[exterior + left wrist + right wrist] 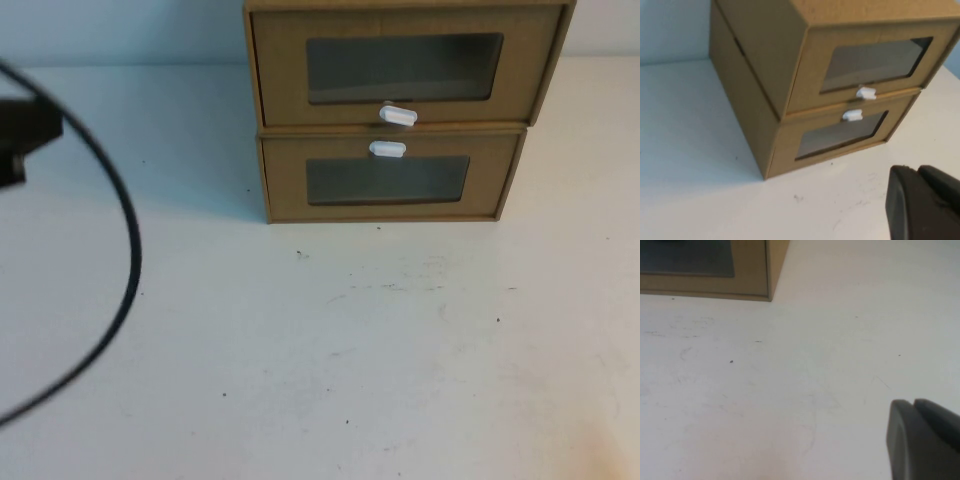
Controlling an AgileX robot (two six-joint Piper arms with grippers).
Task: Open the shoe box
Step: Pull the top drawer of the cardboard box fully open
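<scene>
Your left hand (916, 172), closed near the lower shoe box (790, 145), should open and square to its white handle (852, 115); leave your closed right hand (913, 405) over the desk (790, 390).

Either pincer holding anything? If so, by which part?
Nothing held. Left pincer, shut and empty, hangs before the stacked shoe boxes; right pincer, shut and empty, hangs over the table.
</scene>
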